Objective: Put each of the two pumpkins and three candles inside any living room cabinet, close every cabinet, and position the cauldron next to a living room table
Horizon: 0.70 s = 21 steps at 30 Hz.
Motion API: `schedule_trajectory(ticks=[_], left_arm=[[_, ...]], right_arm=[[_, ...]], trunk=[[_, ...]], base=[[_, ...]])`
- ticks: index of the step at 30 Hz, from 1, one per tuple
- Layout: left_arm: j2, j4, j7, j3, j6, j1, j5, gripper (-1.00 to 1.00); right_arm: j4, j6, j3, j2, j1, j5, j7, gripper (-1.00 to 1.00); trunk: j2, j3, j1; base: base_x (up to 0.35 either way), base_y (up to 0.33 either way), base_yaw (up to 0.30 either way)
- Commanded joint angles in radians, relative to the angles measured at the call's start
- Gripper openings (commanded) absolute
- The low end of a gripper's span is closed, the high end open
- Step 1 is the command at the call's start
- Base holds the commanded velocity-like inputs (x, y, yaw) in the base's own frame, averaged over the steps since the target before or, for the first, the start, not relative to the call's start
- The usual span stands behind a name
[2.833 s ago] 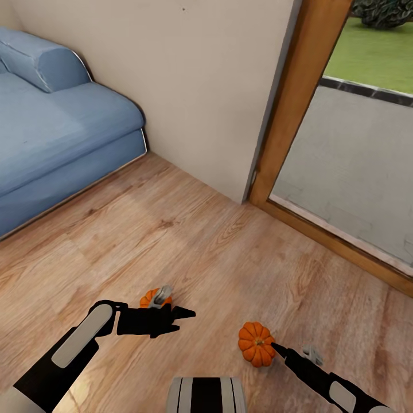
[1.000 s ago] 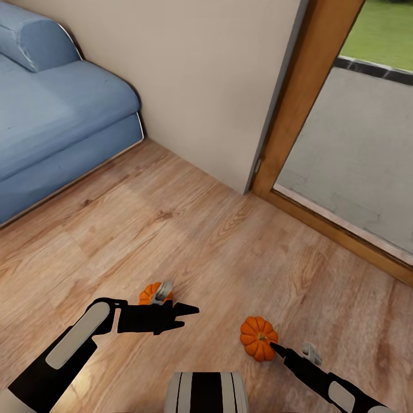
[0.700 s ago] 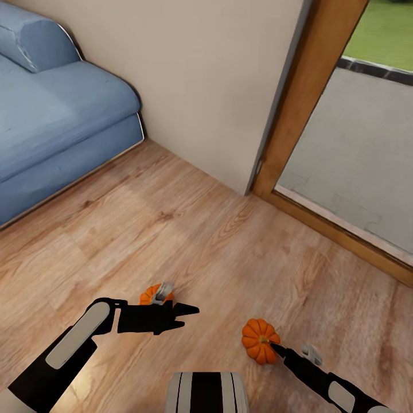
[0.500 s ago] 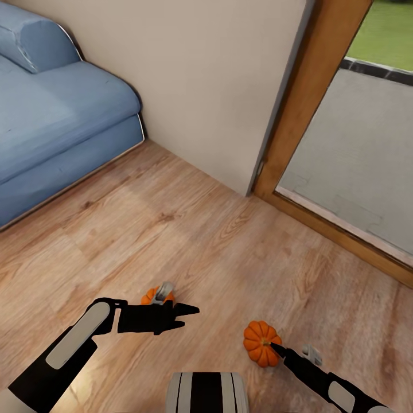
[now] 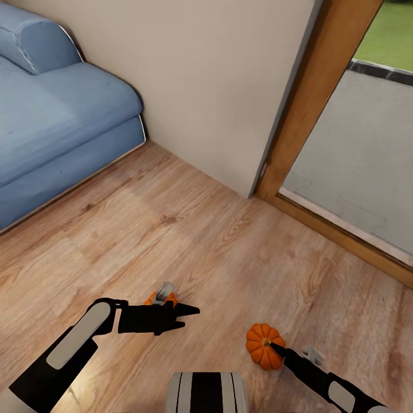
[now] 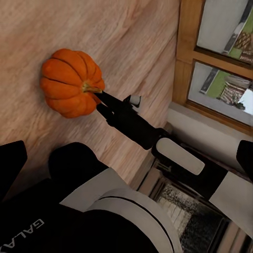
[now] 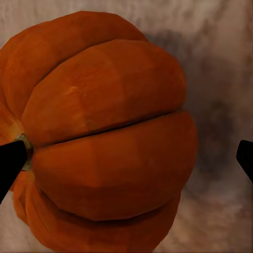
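Two orange pumpkins lie on the wood floor. One pumpkin (image 5: 263, 346) (image 6: 71, 81) (image 7: 105, 137) sits at my right gripper (image 5: 274, 346) (image 7: 126, 158). That gripper is open, with one fingertip (image 7: 10, 161) at the stem and the other off to the pumpkin's far side. The second pumpkin (image 5: 155, 299) is mostly hidden behind my left arm. My left gripper (image 5: 190, 316) is open with nothing between its fingers, held above the floor and pointing toward the right arm (image 6: 174, 158). The candles, cabinet, cauldron and table are out of view.
A blue sofa (image 5: 51, 115) stands at the left against a beige wall (image 5: 218, 86). A wooden door frame (image 5: 304, 109) with a glass pane onto a paved patio (image 5: 367, 155) runs along the right. Open wood floor (image 5: 189, 229) lies ahead.
The whole picture has shifted a little, so the camera has moved. The right gripper's fingertip now sits further over its pumpkin, and the left arm hides more of the other pumpkin.
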Motion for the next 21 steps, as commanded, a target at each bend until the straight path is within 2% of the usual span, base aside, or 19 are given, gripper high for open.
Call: schedule_trajectory(ticks=[1, 18, 19, 21], left_arm=[[0.001, -0.001, 0.010, -0.001, 0.000, -0.001, 0.010, 1.00], [0.001, -0.001, 0.010, -0.001, 0.000, -0.001, 0.011, 1.00], [0.001, -0.001, 0.010, -0.001, 0.000, -0.001, 0.011, 1.00], [0.001, -0.001, 0.010, -0.002, 0.000, -0.001, 0.011, 1.00]], right_arm=[[0.000, 0.007, 0.004, -0.001, 0.000, -0.010, 0.001, 1.00], [0.000, 0.010, 0.004, -0.001, 0.000, -0.009, -0.002, 1.00], [0.000, 0.010, 0.004, -0.001, 0.000, -0.009, -0.001, -1.00], [0.000, 0.010, 0.004, -0.001, 0.000, -0.009, -0.002, -1.00]], trunk=[[0.000, -0.001, 0.000], [0.000, -0.001, 0.000], [0.000, -0.001, 0.000], [0.000, -0.001, 0.000]], base=[[0.008, 0.009, 0.000], [0.004, 0.010, 0.000], [0.006, 0.007, 0.000], [0.003, 0.003, 0.000]])
